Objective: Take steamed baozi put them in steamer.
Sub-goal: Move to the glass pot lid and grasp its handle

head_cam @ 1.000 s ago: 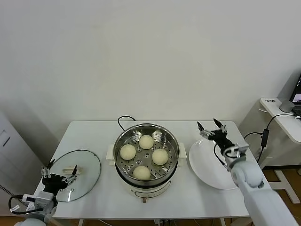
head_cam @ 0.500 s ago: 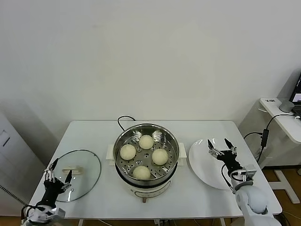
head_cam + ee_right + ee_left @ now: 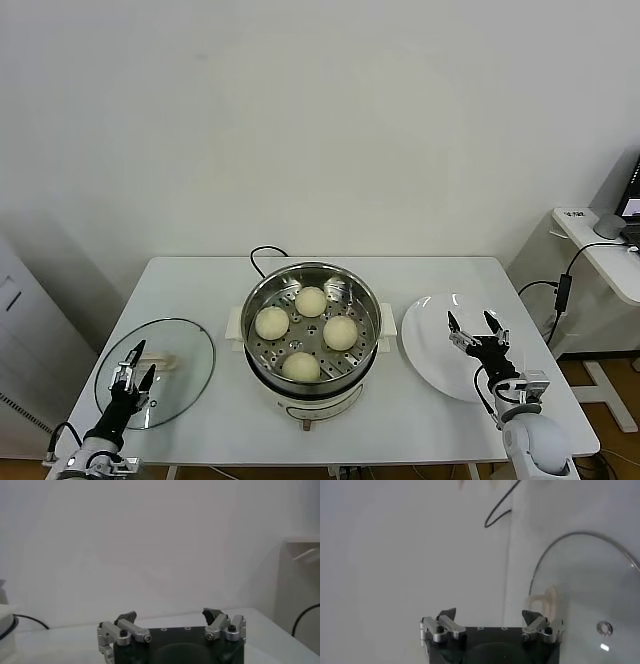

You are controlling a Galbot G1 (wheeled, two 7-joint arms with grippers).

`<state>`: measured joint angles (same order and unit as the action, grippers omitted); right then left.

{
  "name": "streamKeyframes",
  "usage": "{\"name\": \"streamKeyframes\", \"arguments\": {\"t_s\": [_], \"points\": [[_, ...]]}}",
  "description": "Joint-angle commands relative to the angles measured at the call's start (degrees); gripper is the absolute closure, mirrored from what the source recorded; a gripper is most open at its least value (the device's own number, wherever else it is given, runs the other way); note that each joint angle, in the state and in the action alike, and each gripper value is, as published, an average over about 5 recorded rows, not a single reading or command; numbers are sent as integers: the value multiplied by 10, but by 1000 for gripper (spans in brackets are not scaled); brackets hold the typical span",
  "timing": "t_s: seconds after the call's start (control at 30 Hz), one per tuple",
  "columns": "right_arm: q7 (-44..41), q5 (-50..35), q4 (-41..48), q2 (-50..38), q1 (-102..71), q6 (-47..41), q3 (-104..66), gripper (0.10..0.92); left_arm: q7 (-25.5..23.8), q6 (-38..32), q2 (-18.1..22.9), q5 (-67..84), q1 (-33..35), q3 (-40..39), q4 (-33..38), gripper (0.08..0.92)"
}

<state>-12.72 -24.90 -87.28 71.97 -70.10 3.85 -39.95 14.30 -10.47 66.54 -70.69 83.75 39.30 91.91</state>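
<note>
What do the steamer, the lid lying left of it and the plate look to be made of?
Steamer: polished metal, likely stainless steel; mirror-bright wall, perforated tray, on a white base, probably plastic. Lid: clear glass; the table shows through it, with a thin metal rim. Plate: glossy white, ceramic or melamine; cannot tell which.

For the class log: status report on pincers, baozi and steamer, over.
Left pincer open, empty, over glass lid. Right pincer open, empty, over plate. Four baozi in steamer. Nothing in the way.

Two white arms ending in black grippers
The left gripper (image 3: 133, 364) and right gripper (image 3: 476, 332) have black bodies, silver metal finger links fastened with dark screws, and black fingertips (image 3: 126, 617); thin black cables loop at each wrist above rounded white arm shells
</note>
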Motion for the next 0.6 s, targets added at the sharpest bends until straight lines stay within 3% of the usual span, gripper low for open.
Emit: {"name": "streamKeyframes", "arguments": {"t_s": [0.03, 0.6], "points": [[-6, 8, 4, 12, -9, 4, -10, 203, 28, -30, 7, -107, -45, 5, -75, 177], [-21, 19, 30, 14, -6, 13, -11, 203, 30, -15, 15, -94, -96, 7, -105, 177]]}}
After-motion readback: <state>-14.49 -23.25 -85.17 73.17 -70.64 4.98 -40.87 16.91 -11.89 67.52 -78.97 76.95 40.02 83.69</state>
